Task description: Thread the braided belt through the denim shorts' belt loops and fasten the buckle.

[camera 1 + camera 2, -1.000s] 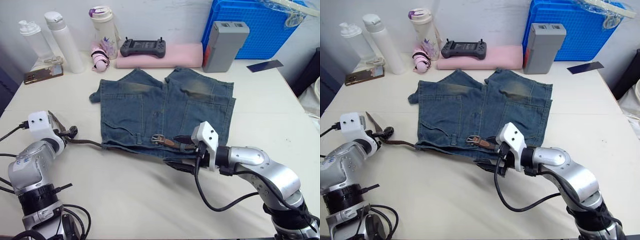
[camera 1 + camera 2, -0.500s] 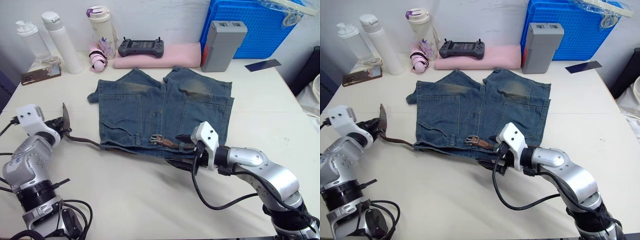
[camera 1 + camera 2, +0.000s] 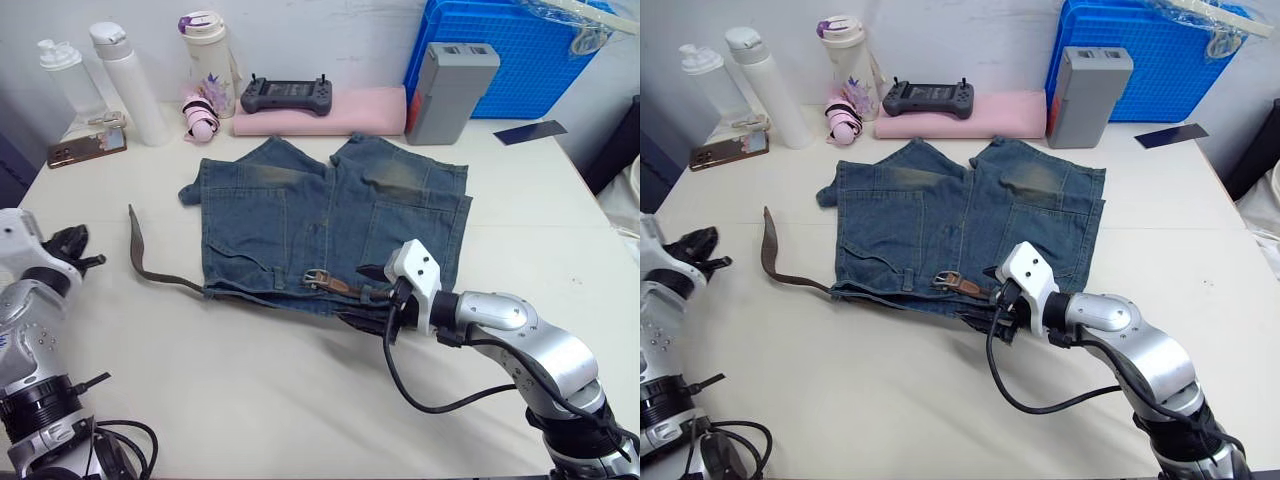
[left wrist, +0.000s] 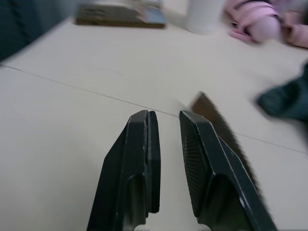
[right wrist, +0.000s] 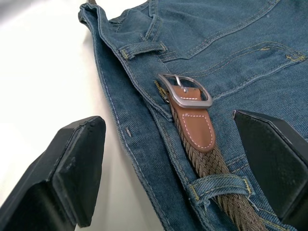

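Observation:
The denim shorts (image 3: 330, 205) lie flat mid-table, waistband toward me. The braided belt (image 3: 160, 275) runs along that waistband; its brown tail lies on the table left of the shorts. The silver buckle (image 5: 185, 94) on its tan leather end rests on the waistband between two belt loops (image 5: 142, 48), and the strap passes under the nearer loop (image 5: 216, 185). My right gripper (image 3: 365, 300) is open, its fingers (image 5: 72, 168) well apart on either side of the buckle. My left gripper (image 3: 70, 245) hovers left of the tail, its fingers (image 4: 142, 159) slightly apart and holding nothing.
Along the back edge stand two white bottles (image 3: 120, 80), a flask (image 3: 205, 60), a phone (image 3: 85, 148), a black controller (image 3: 290, 95) on a pink pad (image 3: 350, 110), a grey box (image 3: 450, 90) and a blue crate (image 3: 520, 50). Bare tabletop (image 3: 250, 390) lies in front.
My left gripper has moved away from the belt's tail, which lies on the table, and the arm has pulled back to the left. The right gripper has stayed at the buckle.

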